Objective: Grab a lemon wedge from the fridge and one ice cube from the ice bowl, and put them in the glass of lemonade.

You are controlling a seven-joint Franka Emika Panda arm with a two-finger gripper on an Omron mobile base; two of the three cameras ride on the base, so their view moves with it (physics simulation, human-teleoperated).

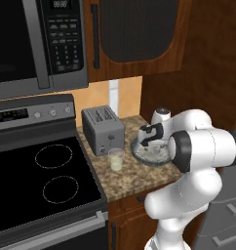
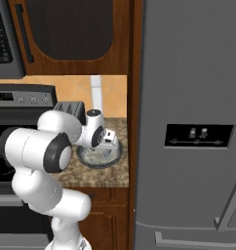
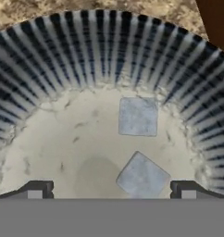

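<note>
My gripper (image 3: pixel 111 192) hangs open right over the ice bowl (image 3: pixel 49 51), whose striped blue-grey wall rings a whitish speckled floor. Two pale grey ice cubes lie inside: one (image 3: pixel 142 177) sits between my fingertips (image 3: pixel 37 190), the other (image 3: pixel 138 116) lies just beyond it. In the left base view the hand (image 1: pixel 151 136) dips into the ice bowl (image 1: pixel 139 154) on the granite counter. The glass of lemonade (image 1: pixel 116 158) stands left of the bowl, in front of the toaster. The grey fridge (image 2: pixel 188 122) stands to the right of the counter, its doors closed. The lemon wedge is out of view.
A silver two-slot toaster (image 1: pixel 102 129) stands behind the glass. A black stove top (image 1: pixel 37 180) lies to the left, with a microwave (image 1: pixel 37 44) above it. Wooden cabinets (image 1: pixel 134 34) hang over the counter. A wooden side panel (image 2: pixel 134 97) separates counter and fridge.
</note>
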